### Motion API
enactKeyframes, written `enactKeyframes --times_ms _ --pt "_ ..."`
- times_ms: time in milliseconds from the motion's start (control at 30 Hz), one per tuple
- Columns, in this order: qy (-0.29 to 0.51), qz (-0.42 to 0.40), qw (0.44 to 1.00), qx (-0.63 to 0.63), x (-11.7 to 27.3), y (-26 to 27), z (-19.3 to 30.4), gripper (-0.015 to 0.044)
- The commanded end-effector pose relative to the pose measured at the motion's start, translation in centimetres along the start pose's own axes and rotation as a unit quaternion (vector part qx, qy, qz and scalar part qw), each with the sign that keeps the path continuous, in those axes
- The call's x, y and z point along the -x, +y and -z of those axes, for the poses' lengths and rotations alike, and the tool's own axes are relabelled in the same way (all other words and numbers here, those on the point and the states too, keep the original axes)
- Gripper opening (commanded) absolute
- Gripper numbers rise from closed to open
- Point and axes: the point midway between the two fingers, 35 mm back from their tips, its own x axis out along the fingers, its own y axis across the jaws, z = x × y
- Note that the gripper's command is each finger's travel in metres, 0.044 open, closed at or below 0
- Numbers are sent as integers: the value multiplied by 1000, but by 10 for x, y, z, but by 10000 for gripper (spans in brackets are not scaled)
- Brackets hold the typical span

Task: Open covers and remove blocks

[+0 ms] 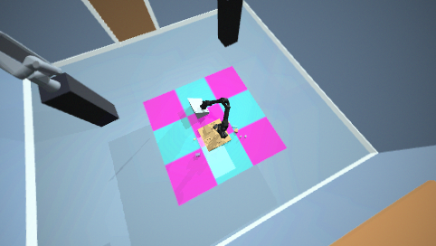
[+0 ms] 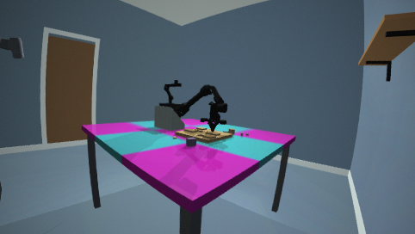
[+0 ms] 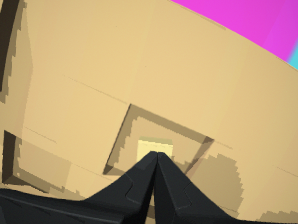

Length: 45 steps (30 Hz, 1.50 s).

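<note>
The tan puzzle board [image 1: 211,146] [image 2: 224,138] [image 3: 175,65] lies on the table. In the wrist view a square well in it is uncovered, and a pale yellow block [image 3: 154,146] sits inside. My gripper [image 2: 213,130] [image 3: 156,158] is shut and empty. Its tips are low over this well and overlap the near part of the block in the wrist view; whether they touch it I cannot tell. Two more recesses show at the left edge of the wrist view. The other covers are too small to judge in the top and exterior views, and the arm hides part of the board.
A grey-purple block [image 1: 197,155] [image 2: 191,142] and a small yellowish piece [image 1: 194,139] [image 2: 175,138] lie off the board. A tan piece [image 1: 235,130] [image 2: 232,130] is by its far side, with two tiny pieces beyond. A pale wedge-shaped stand [image 2: 167,118] is behind the board.
</note>
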Motion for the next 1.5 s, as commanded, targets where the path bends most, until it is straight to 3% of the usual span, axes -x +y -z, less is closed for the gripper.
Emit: enactKeyframes --times_ms 0,933,1133,1300,1467 --pt "-3 0 1000 -1 -2 -1 -2 0" --pt "-2 0 1000 0 10 1 1 0" --pt "-1 -1 1000 -2 32 0 2 144" --pt "-1 -1 1000 -1 60 1 2 144" --pt "-1 -1 1000 -1 62 1 2 144"
